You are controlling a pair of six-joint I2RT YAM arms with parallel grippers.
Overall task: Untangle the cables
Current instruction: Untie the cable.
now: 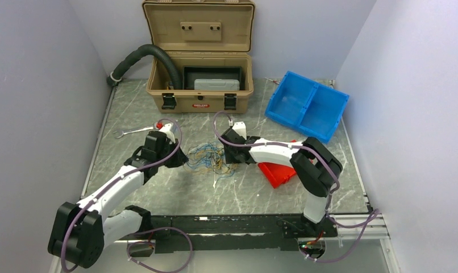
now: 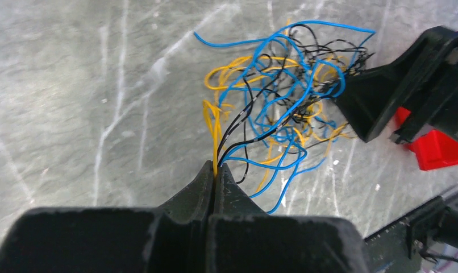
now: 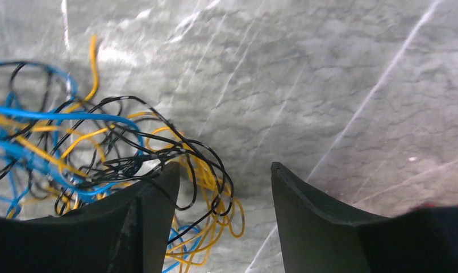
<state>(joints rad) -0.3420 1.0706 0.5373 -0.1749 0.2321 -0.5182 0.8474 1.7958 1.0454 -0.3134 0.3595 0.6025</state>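
left end effector [image 2: 216,169] clamped on cables [image 2: 283,96] just ahead (probably yellow strands) | right end effector [image 3: 225,176] agape beside them | risk: pulling alone tightens knots

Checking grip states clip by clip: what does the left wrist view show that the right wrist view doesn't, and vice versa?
Left wrist only: the left gripper, jaws shut on yellow, blue and black strands leading from the cables. Right wrist only: the gap of the right gripper, jaws apart, the tangle lying against one jaw, unclamped. Both: the blue, yellow and black tangle on the grey marbled table.
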